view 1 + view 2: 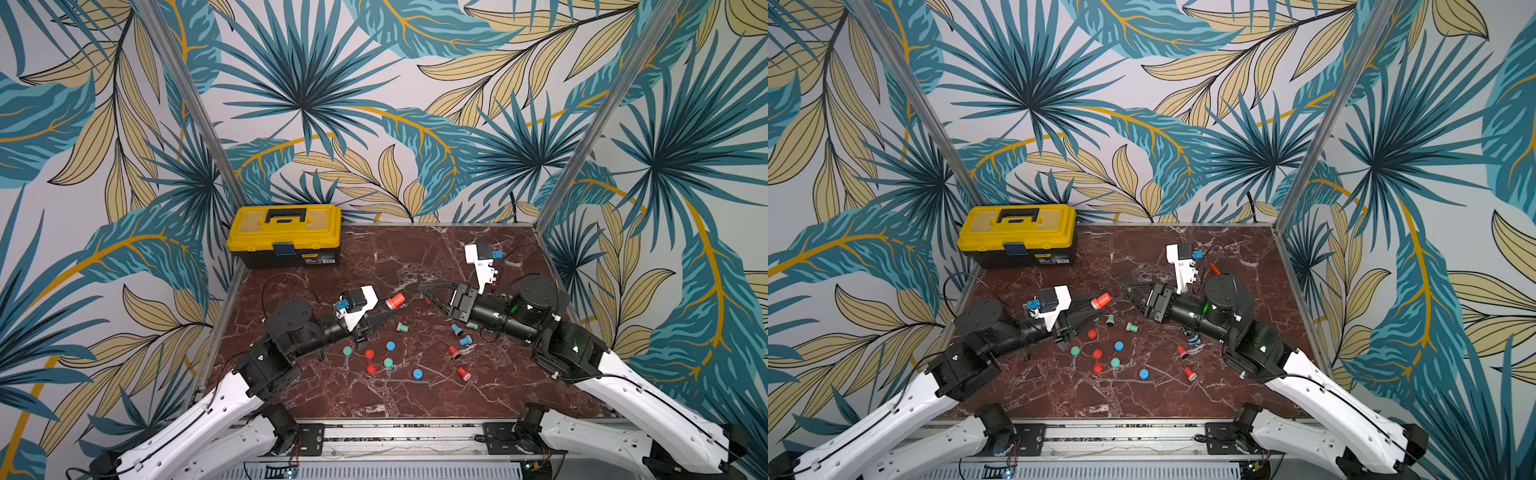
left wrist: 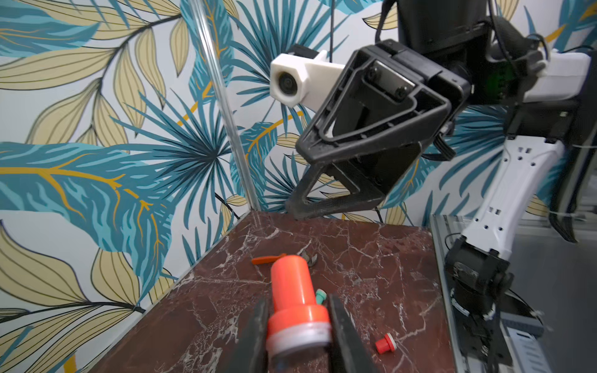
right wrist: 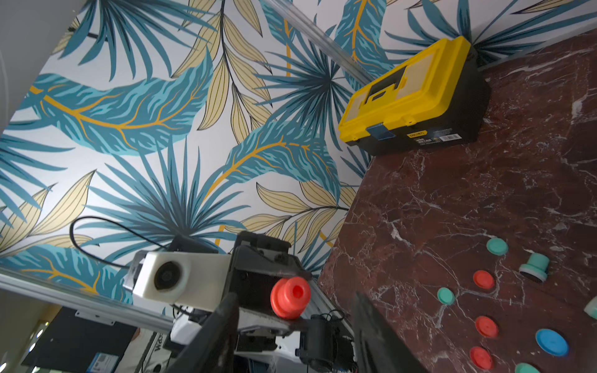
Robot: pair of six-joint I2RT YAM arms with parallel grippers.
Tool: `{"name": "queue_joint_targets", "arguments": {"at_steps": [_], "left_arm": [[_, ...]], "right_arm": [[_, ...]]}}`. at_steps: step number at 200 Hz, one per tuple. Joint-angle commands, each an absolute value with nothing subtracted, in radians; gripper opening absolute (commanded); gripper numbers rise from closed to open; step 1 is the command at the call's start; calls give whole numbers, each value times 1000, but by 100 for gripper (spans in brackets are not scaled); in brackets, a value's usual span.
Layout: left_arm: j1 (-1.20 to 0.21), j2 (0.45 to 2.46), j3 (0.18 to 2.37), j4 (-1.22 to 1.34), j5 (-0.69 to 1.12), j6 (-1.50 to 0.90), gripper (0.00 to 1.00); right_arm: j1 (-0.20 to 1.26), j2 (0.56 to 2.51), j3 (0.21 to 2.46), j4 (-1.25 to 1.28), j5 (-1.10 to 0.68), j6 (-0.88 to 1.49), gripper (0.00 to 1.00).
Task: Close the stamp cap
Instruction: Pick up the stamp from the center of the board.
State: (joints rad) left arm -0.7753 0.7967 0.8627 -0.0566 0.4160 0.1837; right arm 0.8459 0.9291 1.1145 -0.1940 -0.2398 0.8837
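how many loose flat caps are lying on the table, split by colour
red caps: 3
teal caps: 3
blue caps: 2
total: 8

Leaf-print wallpaper in teal, beige and mustard covers the walls behind and beside the dark red marble table. Aluminium posts rise from the table's far corners. A yellow toolbox sits at its far left corner, and a metal rail runs along its near edge. The light is soft and even.

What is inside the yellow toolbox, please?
The toolbox shows only its closed lid, black handle and blue latch; any contents are covered.
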Motion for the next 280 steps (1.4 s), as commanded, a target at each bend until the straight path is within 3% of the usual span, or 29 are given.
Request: {"name": "queue_joint_targets", "arguments": {"at_steps": [1, 46, 78, 199, 208, 228, 238, 254, 280], "left_arm": [[-773, 808, 938, -259, 541, 317, 12], [-774, 827, 992, -324, 600, 361, 12], [-775, 839, 996, -325, 637, 362, 12], [-775, 848, 994, -324, 658, 378, 14], [-775, 846, 994, -323, 649, 378, 20], [-773, 833, 990, -323, 602, 374, 53], [-773, 828, 989, -323, 560, 365, 64], [-760, 820, 984, -323, 502, 340, 72], [-650, 820, 976, -323, 522, 250, 75]], "right_arm": [[844, 956, 1120, -295, -442, 799, 58], [845, 1004, 1079, -136, -605, 857, 52], [846, 1027, 1075, -120, -634, 865, 38], [845, 1055, 1040, -9, -738, 936, 9], [845, 1055, 1041, -18, -730, 929, 6], [845, 1042, 1056, -98, -664, 879, 3], [845, 1037, 1068, -153, -614, 846, 2], [845, 1036, 1090, -254, -527, 804, 1], [845, 1054, 1108, -370, -384, 764, 1]]}}
